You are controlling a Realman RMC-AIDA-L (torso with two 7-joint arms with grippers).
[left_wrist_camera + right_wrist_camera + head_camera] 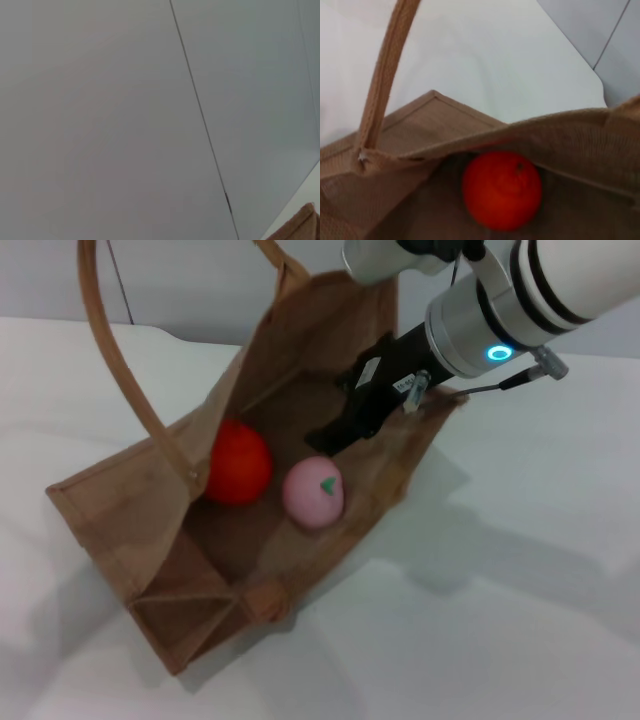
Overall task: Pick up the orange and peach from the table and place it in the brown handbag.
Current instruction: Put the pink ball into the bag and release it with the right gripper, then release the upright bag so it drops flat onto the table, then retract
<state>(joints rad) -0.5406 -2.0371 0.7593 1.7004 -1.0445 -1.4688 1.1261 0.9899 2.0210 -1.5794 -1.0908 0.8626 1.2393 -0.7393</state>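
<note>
The right pincer [335, 435] reached down into the open brown handbag [130, 530] on the white tabletop [520, 620], its dark fingers just above the peach [313, 492] and holding nothing; they stood well open. The orange [238, 462] lay inside the handbag beside the peach. The left pincer was out of sight.

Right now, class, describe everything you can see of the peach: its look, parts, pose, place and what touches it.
The peach is a pale pink, rounded fruit with matte-looking skin and a small green leaf-shaped mark facing up. It sits inside the brown handbag, on the woven inner surface, beside the orange but apart from it. The right gripper hangs just above and behind it, inside the bag's mouth; whether they touch is unclear. Only the head view shows the peach.
</note>
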